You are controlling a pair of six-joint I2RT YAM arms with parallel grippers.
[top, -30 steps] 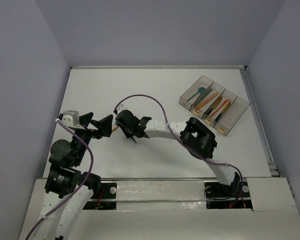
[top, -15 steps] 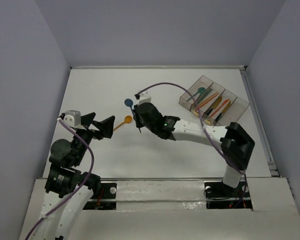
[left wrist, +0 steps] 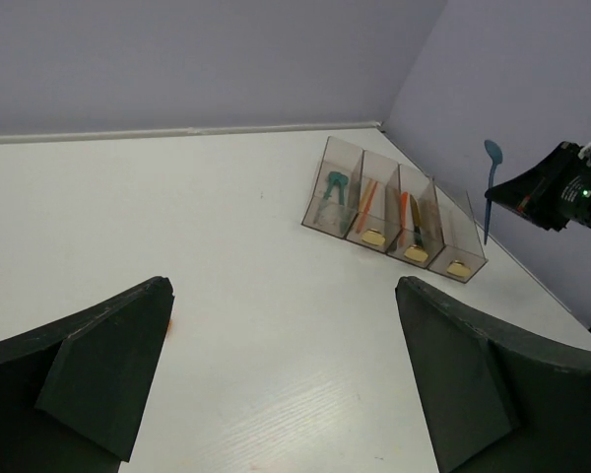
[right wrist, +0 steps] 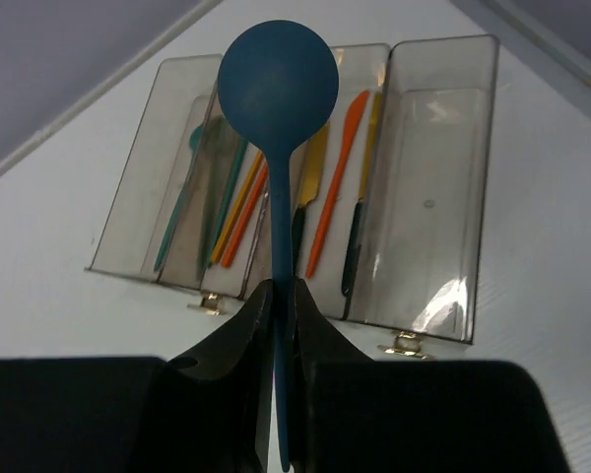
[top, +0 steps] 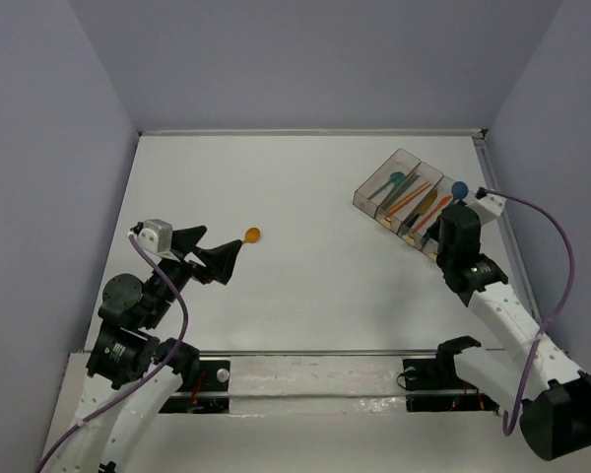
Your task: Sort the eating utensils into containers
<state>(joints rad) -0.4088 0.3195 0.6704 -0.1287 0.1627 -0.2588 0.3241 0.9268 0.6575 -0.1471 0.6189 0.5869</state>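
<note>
Between the right jaws a blue spoon (right wrist: 277, 84) stands pinched.

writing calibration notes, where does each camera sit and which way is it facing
Top external: above and behind the bases, looking down on the table; left arm and right arm show.
Left wrist: low over the table, facing the containers; open left gripper frames the bottom.
Right wrist: looking down at the containers past the right gripper, shut on the blue spoon.
All three share containers and blue spoon.

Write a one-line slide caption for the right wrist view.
Right gripper clamps a dark blue spoon upright before the four-bin row; three bins hold utensils, one end bin looks empty.
</note>
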